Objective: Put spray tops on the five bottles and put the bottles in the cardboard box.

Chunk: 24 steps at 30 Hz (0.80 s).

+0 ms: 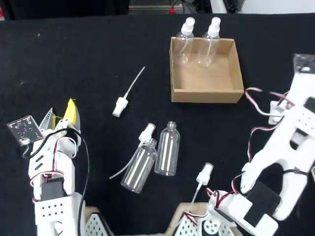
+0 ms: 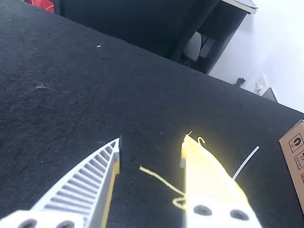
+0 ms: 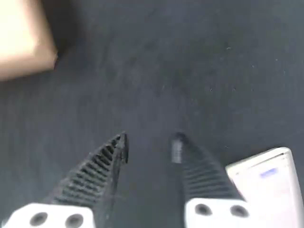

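Progress: two capped bottles [image 1: 184, 42] [image 1: 211, 42] stand against the far wall of the cardboard box [image 1: 206, 93], spray tops on. I judge that part done, roughly two fifths.

Left to do: two bottles lie side by side on the counter [image 1: 74, 59], near the box.
- The open bottle [image 1: 167, 147] has a bare neck.
- The other bottle [image 1: 140, 164] has a spray top [image 1: 147, 132] at its neck. I cannot tell whether it is seated, since a thin tube trails out beside the body.
- A loose spray top [image 1: 120, 105] lies apart from the others, between the left arm and the box.
- Another top [image 1: 204, 174] lies near the right arm's base.
- I count four bottles.

Materials:
- Bottles: clear, glossy plastic cylinders with rounded shoulders.
- Tops: white plastic, each with a long thin dip tube.
- Box: shallow, square, matte brown card.
- Counter: black and felt-like.

Left claw [image 2: 152, 142]: one white ribbed finger and one yellow, moderately spread, empty, over bare counter well apart from the bottles.

Right claw [image 3: 150, 138]: black ribbed fingers, narrowly parted, empty.
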Motion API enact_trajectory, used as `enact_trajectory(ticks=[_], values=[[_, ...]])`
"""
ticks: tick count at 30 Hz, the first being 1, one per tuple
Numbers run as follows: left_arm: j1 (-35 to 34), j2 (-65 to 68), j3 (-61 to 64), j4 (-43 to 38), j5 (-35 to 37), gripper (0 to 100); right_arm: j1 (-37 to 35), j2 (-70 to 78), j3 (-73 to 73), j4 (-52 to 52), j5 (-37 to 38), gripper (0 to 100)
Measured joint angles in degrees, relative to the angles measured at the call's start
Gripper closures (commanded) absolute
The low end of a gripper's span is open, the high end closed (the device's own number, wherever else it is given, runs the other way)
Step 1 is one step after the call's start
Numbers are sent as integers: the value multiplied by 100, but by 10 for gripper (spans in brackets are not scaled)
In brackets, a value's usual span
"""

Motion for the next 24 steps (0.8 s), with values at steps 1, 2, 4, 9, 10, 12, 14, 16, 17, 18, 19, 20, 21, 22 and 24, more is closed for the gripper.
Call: enact_trajectory(ticks=[1,2,4,9,10,12,14,16,17,18,19,20,21,22,24], values=[[0,0,0,0,0,798,35,-9,-290,563,360,725],[0,0,0,0,0,798,105,-9,-527,1090,791,733],[0,0,0,0,0,798,352,-9,-905,2101,1723,747],[0,0,0,0,0,798,1178,-9,-1310,2936,3165,749],[0,0,0,0,0,798,1310,-9,-1310,2919,3218,750],[-9,0,0,0,0,798,1398,-9,-1310,2804,3218,750],[0,0,0,0,0,798,1415,-9,-1310,2734,3015,750],[0,0,0,0,0,798,1389,-9,-1327,2699,2716,750],[0,0,0,0,0,798,1354,-9,-1336,2690,2576,750],[0,0,0,0,0,798,1284,-9,-1336,2681,2435,750],[0,0,0,0,0,798,1187,-9,-1336,2681,2303,750],[0,0,0,0,0,798,1090,-9,-1336,2646,2189,750],[0,0,0,0,0,798,993,-9,-1336,2576,2066,750],[0,0,0,0,0,798,914,-9,-1336,2505,1943,750],[0,0,0,0,-26,798,782,-9,-1336,2321,1758,750]])
